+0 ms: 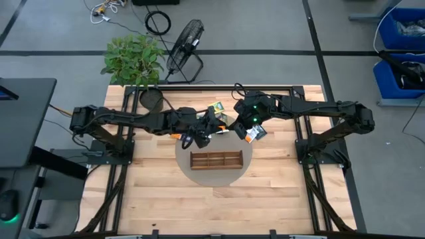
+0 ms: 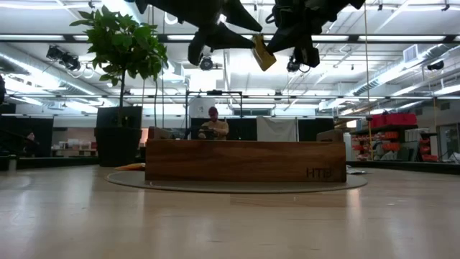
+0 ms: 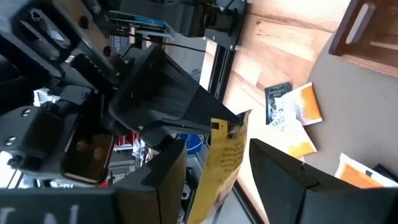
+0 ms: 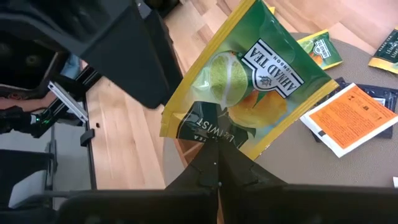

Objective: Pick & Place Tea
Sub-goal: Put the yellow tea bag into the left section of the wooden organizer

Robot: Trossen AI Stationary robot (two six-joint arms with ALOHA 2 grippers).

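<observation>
A yellow-green tea packet (image 4: 249,81) hangs in the air above the round grey mat (image 1: 247,167), with my right gripper (image 4: 216,167) shut on it. My left gripper (image 3: 217,186) comes from the table's left. It is open, with one finger on each side of the same packet (image 3: 225,163), which shows edge-on between them. In the low view the packet (image 2: 262,52) hangs tilted between both grippers, high above the long wooden tray (image 2: 244,160). More tea packets, orange (image 4: 351,118), green (image 4: 320,50) and dark blue (image 3: 277,99), lie flat on the mat beyond the tray (image 1: 216,160). My right gripper pinches the packet between its two fingers at one edge (image 4: 208,142), near the dark printed band. The fingers come from the table's right, slanting down. The packet stands out past the fingertips, tilted and lifted clear of the mat and the tray.
A floor fan (image 1: 184,41) stands past the table's far edge. A plant in a dark round pot (image 1: 151,99) sits at the far left of the table. The near half of the table (image 1: 219,206) is bare wood. A person (image 2: 213,122) sits far behind.
</observation>
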